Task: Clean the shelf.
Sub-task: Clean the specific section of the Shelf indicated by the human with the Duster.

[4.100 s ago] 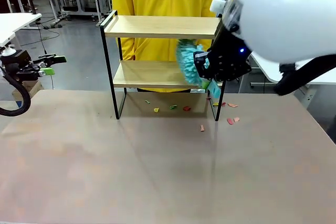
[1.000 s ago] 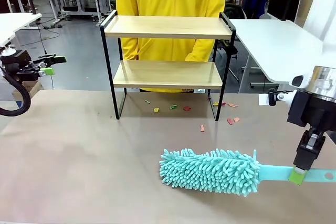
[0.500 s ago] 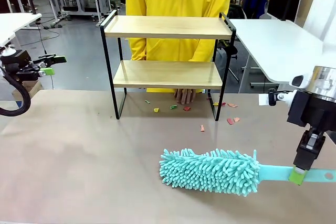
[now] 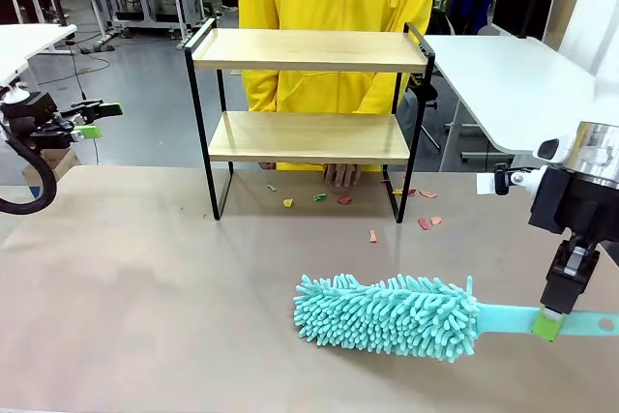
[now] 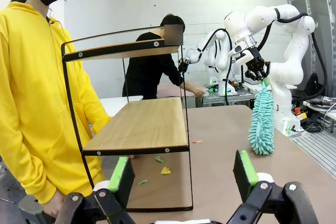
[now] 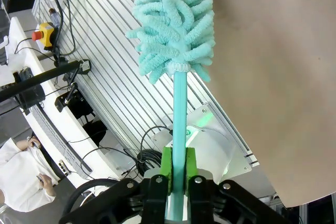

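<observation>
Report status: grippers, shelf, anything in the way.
Left gripper open, empty. Right gripper shut on duster handle, away from shelf. Shelf boards bare; scraps on table beneath, person's hand there.

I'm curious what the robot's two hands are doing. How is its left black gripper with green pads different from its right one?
The left gripper is open and empty; the right gripper is shut on the handle of the fluffy turquoise duster. The left gripper points sideways; the right gripper points down at the brown table. Both are black with green pads.

Holds left gripper [image 4: 97,120] level at far left, jaws apart; clamps right gripper [image 4: 549,324], pointed down, on duster handle [image 4: 503,318].
</observation>
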Robot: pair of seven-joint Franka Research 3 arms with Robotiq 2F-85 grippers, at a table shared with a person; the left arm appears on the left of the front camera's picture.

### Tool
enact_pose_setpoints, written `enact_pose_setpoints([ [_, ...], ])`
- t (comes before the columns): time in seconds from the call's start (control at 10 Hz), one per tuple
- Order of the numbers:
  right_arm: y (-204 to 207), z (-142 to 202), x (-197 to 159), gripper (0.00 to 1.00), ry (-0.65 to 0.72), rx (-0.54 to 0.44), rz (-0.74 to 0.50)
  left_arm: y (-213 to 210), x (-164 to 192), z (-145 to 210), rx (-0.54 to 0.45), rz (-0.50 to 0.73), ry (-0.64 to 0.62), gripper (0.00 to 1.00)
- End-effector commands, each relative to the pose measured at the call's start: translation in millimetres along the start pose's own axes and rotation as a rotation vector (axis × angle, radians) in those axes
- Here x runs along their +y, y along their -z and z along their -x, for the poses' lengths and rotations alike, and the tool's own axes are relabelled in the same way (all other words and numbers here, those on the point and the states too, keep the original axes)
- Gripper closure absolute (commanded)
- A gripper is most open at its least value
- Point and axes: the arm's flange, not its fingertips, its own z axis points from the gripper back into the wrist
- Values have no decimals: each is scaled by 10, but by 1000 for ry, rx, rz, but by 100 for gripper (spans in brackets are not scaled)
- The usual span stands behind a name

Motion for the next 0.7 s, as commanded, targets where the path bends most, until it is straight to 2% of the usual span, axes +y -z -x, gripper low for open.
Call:
enact_pose_setpoints([
  [0.0,-17,20,14,87,-3,6,2,-1,-3,-34,5,-1,7,0],
  [0.6,-17,20,14,87,-3,6,2,-1,-3,-34,5,-1,7,0],
])
